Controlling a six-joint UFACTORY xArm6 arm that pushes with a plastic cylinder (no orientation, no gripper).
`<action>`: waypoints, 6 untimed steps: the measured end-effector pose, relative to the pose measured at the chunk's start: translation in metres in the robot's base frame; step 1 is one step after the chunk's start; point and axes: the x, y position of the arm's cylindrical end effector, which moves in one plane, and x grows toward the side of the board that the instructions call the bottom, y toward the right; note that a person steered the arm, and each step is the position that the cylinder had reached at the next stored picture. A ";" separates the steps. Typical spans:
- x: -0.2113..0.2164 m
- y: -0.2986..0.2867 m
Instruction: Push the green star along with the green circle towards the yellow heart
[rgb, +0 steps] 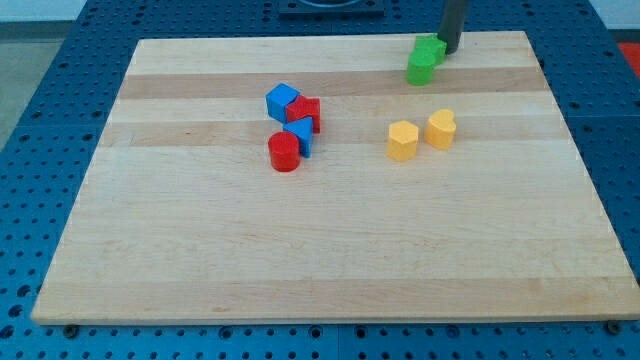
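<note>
My tip (449, 50): bare rod, nothing to grasp; touching the green blocks' upper-right side.
Green star block (430, 48) and green circle block (421, 69): touching, just lower-left of the tip.
Yellow heart block (441, 129): well below the tip.
Push direction: downward.

Between the two green blocks (425, 58) at the view's top, with my tip (449, 51) touching their right side, and the yellow heart (441, 129) below lies bare board (200, 250), the yellow hexagon (402, 140) standing just left of the heart.
</note>
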 end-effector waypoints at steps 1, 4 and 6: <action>-0.005 -0.029; 0.050 -0.081; 0.032 -0.073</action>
